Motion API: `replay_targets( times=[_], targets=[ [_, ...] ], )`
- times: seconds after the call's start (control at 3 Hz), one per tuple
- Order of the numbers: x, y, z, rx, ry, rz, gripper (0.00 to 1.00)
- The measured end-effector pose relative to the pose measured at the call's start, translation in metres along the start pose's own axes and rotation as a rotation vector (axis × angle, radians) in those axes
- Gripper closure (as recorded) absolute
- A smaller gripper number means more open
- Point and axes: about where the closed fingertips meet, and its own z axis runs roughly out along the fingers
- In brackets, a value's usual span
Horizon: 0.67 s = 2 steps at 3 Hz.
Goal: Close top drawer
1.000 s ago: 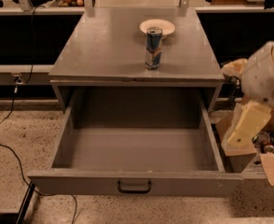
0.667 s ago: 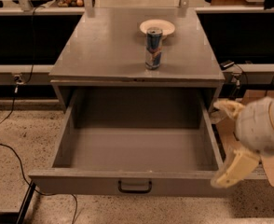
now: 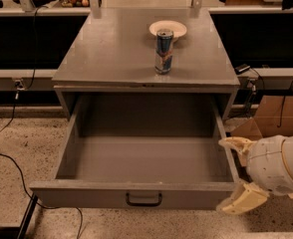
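Likely a robot lab or workshop: speckled floor (image 3: 17, 138), loose cables (image 3: 2, 155), a cardboard box (image 3: 281, 116), benches (image 3: 22, 74) behind. The robot's hand (image 3: 225, 176) (fingers spread) hangs at the top drawer (image 3: 101, 195)'s right front corner.

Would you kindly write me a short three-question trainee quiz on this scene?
1. True or false: the wide grey metal top drawer is pulled out and empty.
2. The robot's cream two-finger gripper, fingers apart, is at the drawer's: A) left front corner, B) right front corner, C) dark loop handle.
3. Fill in: the blue-and-silver drink can stands upright in front of a white ___.
Key: 1 true; 2 B; 3 plate.
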Motion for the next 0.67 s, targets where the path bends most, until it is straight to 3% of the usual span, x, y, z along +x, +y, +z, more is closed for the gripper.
replay_targets(
  times=[0.33,0.67],
  targets=[
    [0.004,0.007,0.007,-0.034,-0.006,0.019,0.42],
    [0.009,0.041,0.026,-0.081,-0.028,0.041,0.66]
  ],
)
